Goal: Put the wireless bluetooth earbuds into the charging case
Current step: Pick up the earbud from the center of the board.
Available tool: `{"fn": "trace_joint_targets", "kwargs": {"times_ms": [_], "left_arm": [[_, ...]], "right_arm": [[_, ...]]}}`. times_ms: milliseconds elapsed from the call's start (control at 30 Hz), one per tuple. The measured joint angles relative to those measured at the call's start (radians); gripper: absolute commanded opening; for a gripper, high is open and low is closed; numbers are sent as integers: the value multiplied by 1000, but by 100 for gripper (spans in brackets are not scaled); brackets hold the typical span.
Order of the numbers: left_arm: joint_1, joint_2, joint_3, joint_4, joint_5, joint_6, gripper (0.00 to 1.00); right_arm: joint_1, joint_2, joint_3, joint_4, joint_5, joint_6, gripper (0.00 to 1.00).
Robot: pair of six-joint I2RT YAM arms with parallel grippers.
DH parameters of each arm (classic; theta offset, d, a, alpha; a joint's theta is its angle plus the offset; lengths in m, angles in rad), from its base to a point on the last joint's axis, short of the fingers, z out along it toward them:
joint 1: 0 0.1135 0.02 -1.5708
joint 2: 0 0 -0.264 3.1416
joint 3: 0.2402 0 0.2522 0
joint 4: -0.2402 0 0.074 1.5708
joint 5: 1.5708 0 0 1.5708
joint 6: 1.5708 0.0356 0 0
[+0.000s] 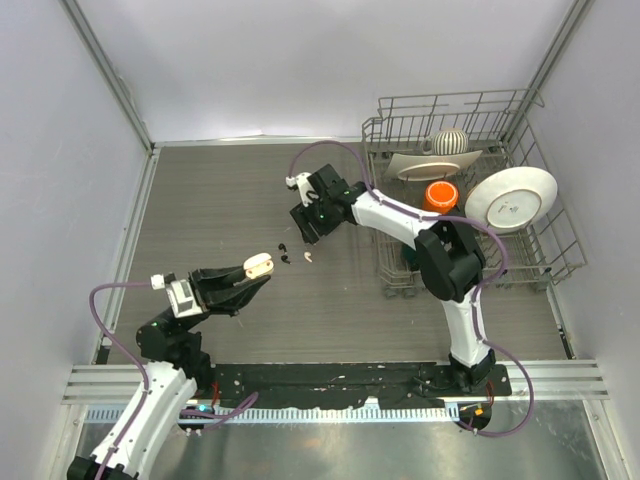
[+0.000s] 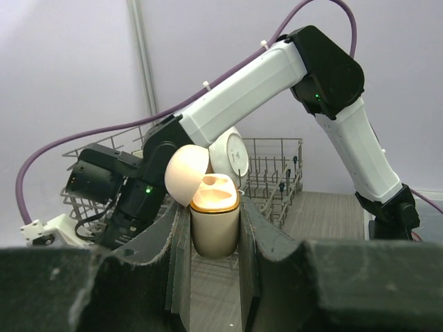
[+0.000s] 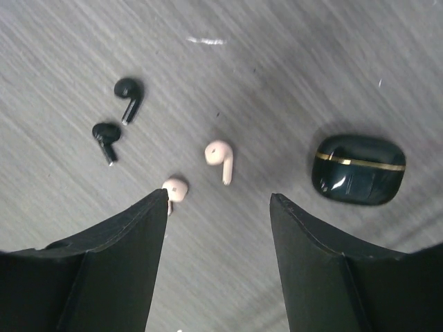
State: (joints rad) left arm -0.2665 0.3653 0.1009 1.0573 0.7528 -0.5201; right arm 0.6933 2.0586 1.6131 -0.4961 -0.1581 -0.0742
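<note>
Right gripper [image 3: 218,196]: jaws parted, empty, held above white earbuds [image 3: 220,158] on table [image 3: 311,69], one at twelve o'clock. Left gripper [image 1: 255,270]: clamped on white case [image 2: 214,228], lid lifted. Pickup is judged underway; one bud must be straddled, pinched.

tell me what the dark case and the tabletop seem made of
Dark case: likely glossy plastic, near-black with a gold seam line; sharp reflections show on it. Tabletop: matte grey wood-look surface with streaky grain, possibly laminate.

L claw [image 2: 215,232] tight, R claw [image 3: 220,202] wide
</note>
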Motion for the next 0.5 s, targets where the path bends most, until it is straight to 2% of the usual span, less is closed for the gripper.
{"fn": "trace_joint_targets", "kwargs": {"times_ms": [200, 500], "left_arm": [[0, 9, 0, -1, 0, 6, 0], [0, 19, 0, -1, 0, 10, 0]], "right_arm": [[3, 91, 83, -10, 9, -38, 59], [13, 165, 132, -40, 19, -64, 58]]}}
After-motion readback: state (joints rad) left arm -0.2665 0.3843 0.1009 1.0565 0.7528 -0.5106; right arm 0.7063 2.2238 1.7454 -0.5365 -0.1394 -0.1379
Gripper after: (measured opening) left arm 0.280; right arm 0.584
